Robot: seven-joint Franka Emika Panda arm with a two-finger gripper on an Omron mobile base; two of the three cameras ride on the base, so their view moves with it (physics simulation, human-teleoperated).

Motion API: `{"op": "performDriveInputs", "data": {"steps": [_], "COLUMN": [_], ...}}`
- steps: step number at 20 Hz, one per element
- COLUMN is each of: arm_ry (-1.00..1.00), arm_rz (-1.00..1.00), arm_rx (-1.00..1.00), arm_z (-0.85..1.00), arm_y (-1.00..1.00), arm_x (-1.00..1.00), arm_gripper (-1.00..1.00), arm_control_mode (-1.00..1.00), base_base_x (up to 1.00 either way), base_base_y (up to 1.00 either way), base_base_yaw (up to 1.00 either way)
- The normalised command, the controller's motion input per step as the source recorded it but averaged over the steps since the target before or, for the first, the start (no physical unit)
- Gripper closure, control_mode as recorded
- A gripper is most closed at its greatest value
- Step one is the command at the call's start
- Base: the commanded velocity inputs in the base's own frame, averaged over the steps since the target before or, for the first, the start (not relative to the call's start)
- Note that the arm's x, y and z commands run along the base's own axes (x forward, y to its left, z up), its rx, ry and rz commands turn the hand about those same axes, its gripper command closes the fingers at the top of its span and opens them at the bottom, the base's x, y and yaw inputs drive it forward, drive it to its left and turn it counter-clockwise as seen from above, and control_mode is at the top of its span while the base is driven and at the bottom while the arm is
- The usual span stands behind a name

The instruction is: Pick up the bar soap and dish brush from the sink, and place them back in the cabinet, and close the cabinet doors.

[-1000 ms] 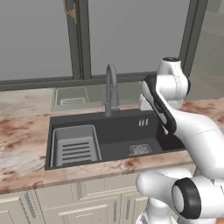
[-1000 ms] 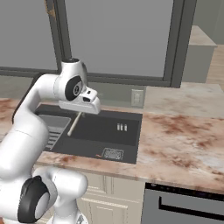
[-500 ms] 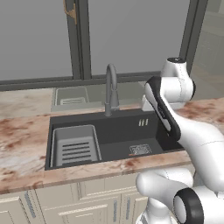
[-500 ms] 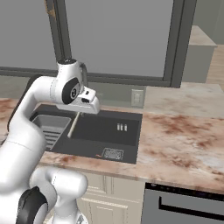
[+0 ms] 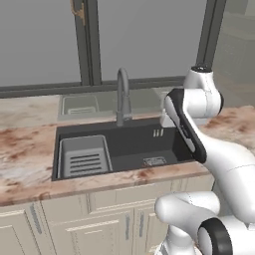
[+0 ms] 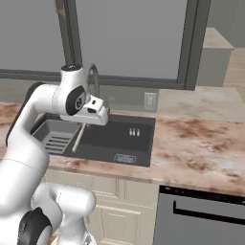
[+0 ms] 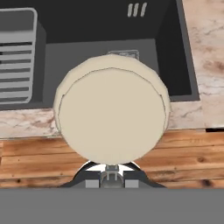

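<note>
Writing is nowhere legible. Marbled brown counter (image 6: 201, 143) frames the dark sink (image 5: 129, 147) below grey windows (image 5: 144, 40). Fingers (image 6: 86, 125) clench the dish brush (image 7: 111, 116), held above the sink's front edge.

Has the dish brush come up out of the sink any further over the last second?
No. The dish brush, held by the gripper, has not risen, only shifted toward the sink's front rim in the right base view.

Both base cams look down over the arm at the sink (image 5: 134, 144), from opposite sides; hand cam stares straight into it, close.
</note>
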Motion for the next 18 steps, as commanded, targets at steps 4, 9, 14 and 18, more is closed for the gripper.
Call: {"op": "performDriveInputs", "data": {"steps": [4,9,14,18], "arm_ry": [0.0,0.0,0.0,0.0], "arm_rz": [0.0,0.0,0.0,0.0], "arm_rx": [0.0,0.0,0.0,0.0], "arm_z": [0.0,0.0,0.0,0.0], "arm_y": [0.0,0.0,0.0,0.0], "arm_x": [0.0,0.0,0.0,0.0], "arm_gripper": [1.0,1.0,1.0,1.0], "arm_control_mode": [1.0,1.0,1.0,1.0], "base_base_x": [-0.47,-0.3,-0.08,-0.03], "base_base_y": [-0.02,0.0,0.0,0.0], "base_base_yaw": [-0.25,-0.37,-0.42,-0.48]}}
